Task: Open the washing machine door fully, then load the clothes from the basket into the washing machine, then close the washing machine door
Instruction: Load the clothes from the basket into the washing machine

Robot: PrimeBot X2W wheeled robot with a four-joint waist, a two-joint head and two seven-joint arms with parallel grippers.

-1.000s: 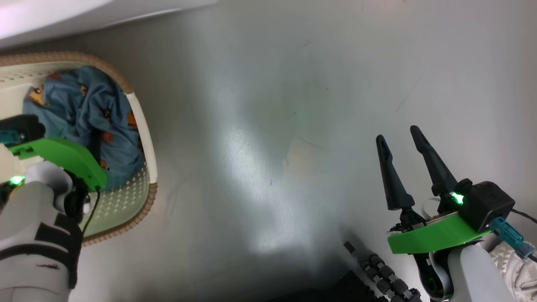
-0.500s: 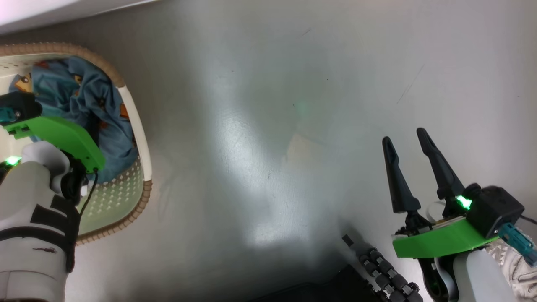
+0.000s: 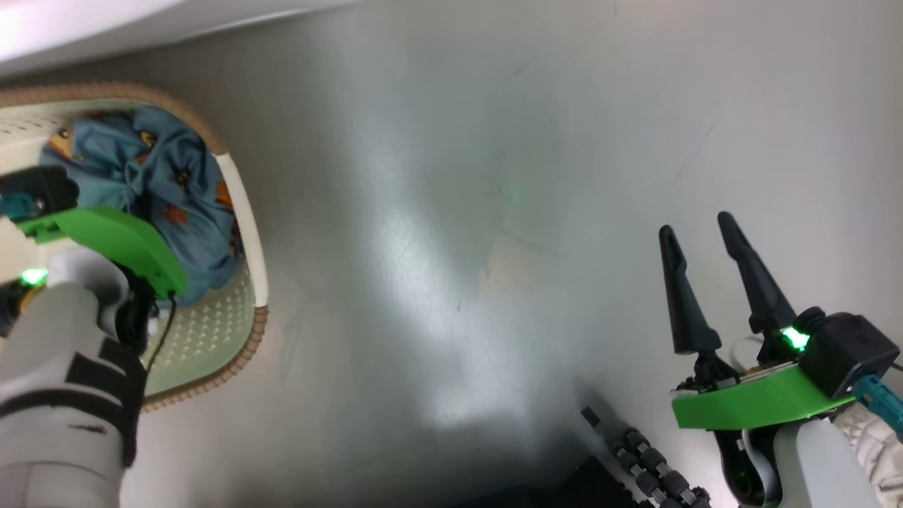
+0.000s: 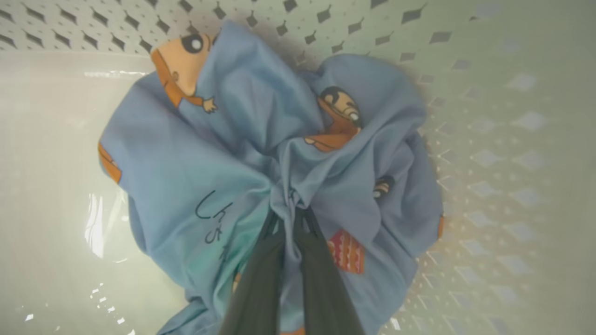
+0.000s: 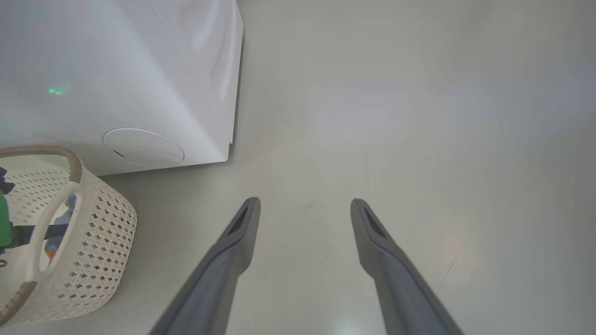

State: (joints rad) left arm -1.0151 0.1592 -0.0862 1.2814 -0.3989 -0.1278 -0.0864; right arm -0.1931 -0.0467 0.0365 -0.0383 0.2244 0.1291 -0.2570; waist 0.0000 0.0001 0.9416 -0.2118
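Head view: your left arm (image 3: 63, 367) reaches down into the basket (image 3: 243, 212) at the left edge. The basket stands on the grey floor (image 3: 451, 212), near the white washing machine (image 3: 106, 25) at the top left. The blue garment (image 3: 176, 190), bear print, lies crumpled inside the basket. Your right gripper (image 3: 695, 224) hangs at the lower right over bare floor, well apart from the basket, fingers spread and empty.

Left wrist view: your left gripper (image 4: 291, 216) has its fingers clenched on a gathered fold of the blue garment, cloth bunched at the tips and draped round both fingers. The garment sits against the perforated basket wall. You cannot tell if it is off the basket bottom.

Right wrist view: right fingers wide apart above the floor, nothing between them. The washing machine fills the upper left, with a round cap low on its face. The basket stands just beside it at the lower left, blue cloth showing through the handle hole.
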